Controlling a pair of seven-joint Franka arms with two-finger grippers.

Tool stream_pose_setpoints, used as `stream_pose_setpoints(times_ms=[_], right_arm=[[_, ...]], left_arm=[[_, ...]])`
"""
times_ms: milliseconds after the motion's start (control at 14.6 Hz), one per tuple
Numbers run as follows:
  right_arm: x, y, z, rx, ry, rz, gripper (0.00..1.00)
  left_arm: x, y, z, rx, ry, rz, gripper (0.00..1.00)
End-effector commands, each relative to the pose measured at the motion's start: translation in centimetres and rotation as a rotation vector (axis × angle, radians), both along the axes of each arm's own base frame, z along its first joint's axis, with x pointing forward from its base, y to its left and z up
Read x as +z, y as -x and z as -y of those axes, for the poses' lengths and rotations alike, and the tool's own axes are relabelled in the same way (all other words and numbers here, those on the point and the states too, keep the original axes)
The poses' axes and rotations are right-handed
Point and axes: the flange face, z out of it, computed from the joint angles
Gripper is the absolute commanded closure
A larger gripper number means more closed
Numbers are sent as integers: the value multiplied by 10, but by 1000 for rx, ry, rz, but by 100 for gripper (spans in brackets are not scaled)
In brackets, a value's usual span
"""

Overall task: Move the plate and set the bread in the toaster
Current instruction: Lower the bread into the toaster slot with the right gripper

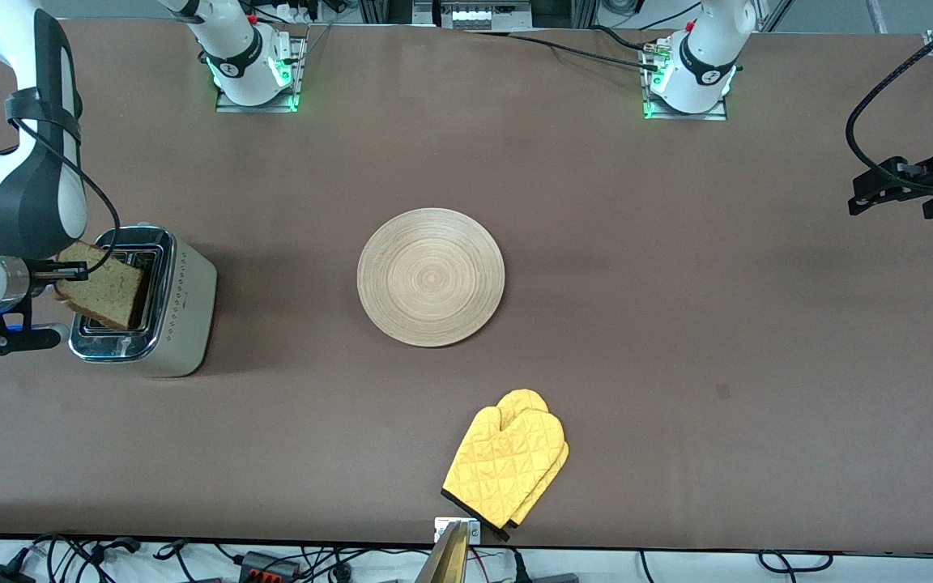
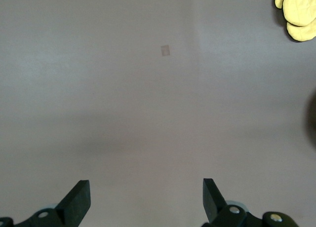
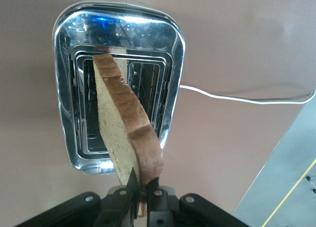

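Note:
My right gripper (image 1: 60,275) (image 3: 143,185) is shut on one edge of the brown bread (image 1: 102,283) (image 3: 126,123). The slice hangs tilted over the chrome-topped toaster (image 1: 179,312) (image 3: 165,44), with its lower end at one of the slots. How deep it reaches I cannot tell. The toaster stands at the right arm's end of the table. The round wooden plate (image 1: 431,277) lies bare at the table's middle. My left gripper (image 1: 879,190) (image 2: 146,195) waits open over bare table at the left arm's end, fingers (image 2: 79,200) wide apart with nothing between them.
A yellow oven mitt (image 1: 507,465) (image 2: 298,15) lies near the table's front edge, nearer to the front camera than the plate. The toaster's white cord (image 3: 247,99) trails over the table toward its edge.

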Motion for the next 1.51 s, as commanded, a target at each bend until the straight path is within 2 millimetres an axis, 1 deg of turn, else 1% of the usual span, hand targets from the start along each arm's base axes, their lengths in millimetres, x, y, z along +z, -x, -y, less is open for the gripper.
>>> stream_pose_setpoints(times_ms=[0,69,206,343,754,960,1097,1302,1439], right_arm=[[-3,-3,-3,21,7,-15,100],[-2,-3,-4,21,4,-13,100],[-10,2,-4,14,2,-54,100],[-14,6,-4,-2,-26,-84,100],[-19,13,-5,-19,-26,-144,100],[-37,12,-6,-20,-25,-171,100],[-42,11,-9,-25,-54,-172,100],[-57,9,-12,-32,-72,-187,100],[-63,6,-12,-29,-76,-177,100]], left_arm=[[8,1,5,10,18,7,0],[8,1,5,13,18,7,0],[7,1,4,16,18,6,0],[9,0,8,9,18,16,0],[10,0,11,6,23,18,0],[10,0,12,2,24,18,0],[10,0,13,1,24,18,0],[11,0,17,-5,25,19,0],[10,-1,17,-5,25,19,0]])
